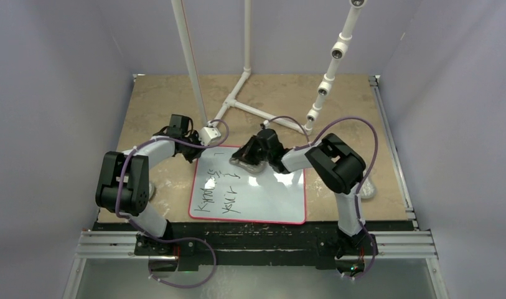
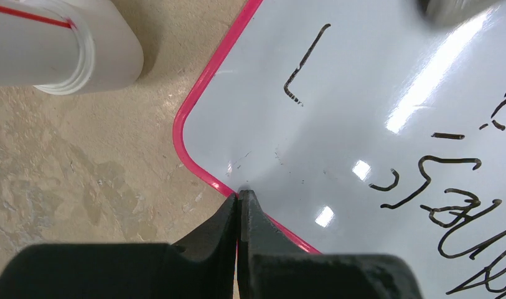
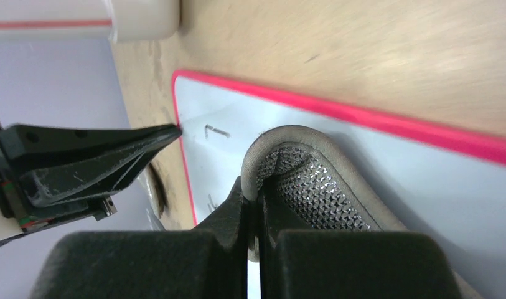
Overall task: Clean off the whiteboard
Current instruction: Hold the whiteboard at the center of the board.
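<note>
Pinching the folded edge of a grey mesh pad (image 3: 312,180), the right pincer (image 3: 253,190) is clamped shut, with the pad on the whiteboard (image 1: 266,196) near its upper edge. The left pincer (image 2: 239,200) is closed and empty, its tips on the board's upper-left red rim. The board lies flat mid-frame on the tabletop (image 1: 163,106), with black handwriting along its left side.

Whiteboard (image 1: 262,194) on table (image 1: 343,99), pad (image 3: 318,180) on it, left pincer (image 2: 239,197) at far-left corner

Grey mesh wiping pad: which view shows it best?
Right wrist: a close-up of the grey mesh pad, weave sharp, pinched in the right gripper against the red-bordered whiteboard. Top external shows it small; left wrist shows only a blurred sliver.
</note>
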Controlling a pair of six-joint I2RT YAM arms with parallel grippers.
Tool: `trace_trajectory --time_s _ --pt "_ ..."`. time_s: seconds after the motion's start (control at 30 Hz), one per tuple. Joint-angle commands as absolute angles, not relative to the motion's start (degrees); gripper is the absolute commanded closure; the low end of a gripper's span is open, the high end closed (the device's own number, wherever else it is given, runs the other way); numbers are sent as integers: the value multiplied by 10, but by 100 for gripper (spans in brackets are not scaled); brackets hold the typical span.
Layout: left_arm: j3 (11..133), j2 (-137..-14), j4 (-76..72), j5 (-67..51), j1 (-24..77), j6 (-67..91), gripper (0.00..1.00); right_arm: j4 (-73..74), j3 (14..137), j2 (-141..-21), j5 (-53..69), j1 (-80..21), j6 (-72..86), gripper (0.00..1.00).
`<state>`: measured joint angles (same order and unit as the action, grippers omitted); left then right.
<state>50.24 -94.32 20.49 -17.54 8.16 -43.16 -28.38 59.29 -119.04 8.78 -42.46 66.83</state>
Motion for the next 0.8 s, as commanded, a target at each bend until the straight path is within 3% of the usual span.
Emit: trace_trajectory --time_s 0.0,0.43,0.53,0.77 --pt "443 -993 296 -89 74 -455 100 -152 514 -1213 4 -377 604 100" --pt "455 -992 311 -95 74 -453 100 -19 823 -1373 33 -505 634 100" --pt "453 -989 311 -92 74 -457 100 -20 769 -1333 24 -493 646 100" --pt "447 -986 307 -92 74 -460 100 -97 508 -1197 2 -397 633 100"
